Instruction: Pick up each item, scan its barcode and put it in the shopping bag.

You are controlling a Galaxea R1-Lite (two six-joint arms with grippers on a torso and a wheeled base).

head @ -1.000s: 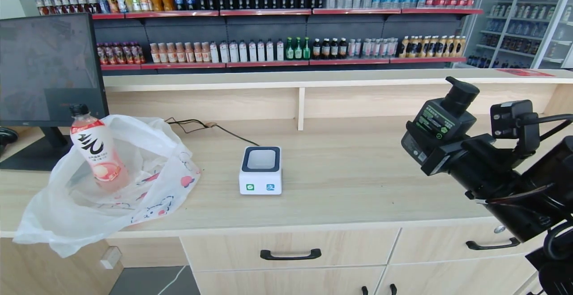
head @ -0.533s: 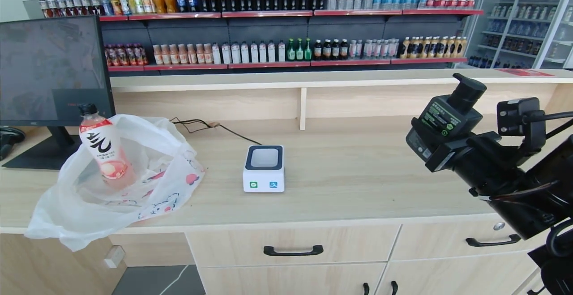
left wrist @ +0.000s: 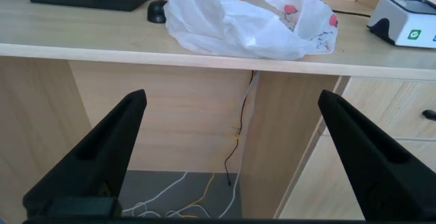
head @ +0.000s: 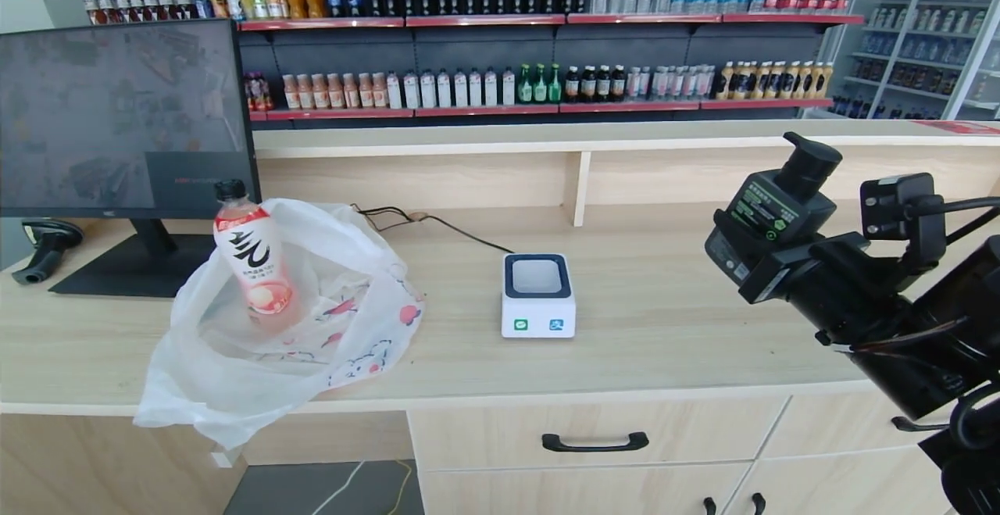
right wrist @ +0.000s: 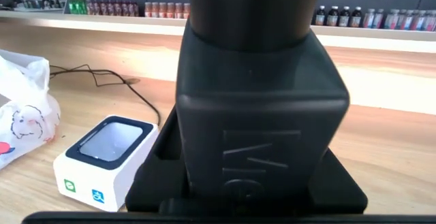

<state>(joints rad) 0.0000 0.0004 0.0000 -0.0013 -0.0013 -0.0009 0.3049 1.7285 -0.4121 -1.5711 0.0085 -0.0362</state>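
My right gripper (head: pixel 785 269) is shut on a square black bottle (head: pixel 769 214) with a green label and a black cap, held tilted above the counter's right part. Up close, the black bottle (right wrist: pixel 259 115) stands to the right of the white scanner (right wrist: pixel 105 159). The scanner (head: pixel 538 295) sits mid-counter. At the left, the white shopping bag (head: pixel 328 335) lies open with a pink bottle (head: pixel 254 261) upright inside it. My left gripper (left wrist: pixel 231 101) is open and empty, low in front of the counter, below the bag (left wrist: pixel 252 23).
A monitor (head: pixel 117 116) stands behind the bag, with a handheld scanner (head: pixel 47 245) at its left. A cable (head: pixel 437 222) runs to the scanner. Behind the counter's raised back ledge (head: pixel 625 136) are shelves of drinks. Drawers (head: pixel 594 441) lie under the counter's front edge.
The whole head picture has shifted right, so the camera moved. The held black bottle now stands nearer the scanner. Bag, pink bottle and scanner keep their places on the counter.
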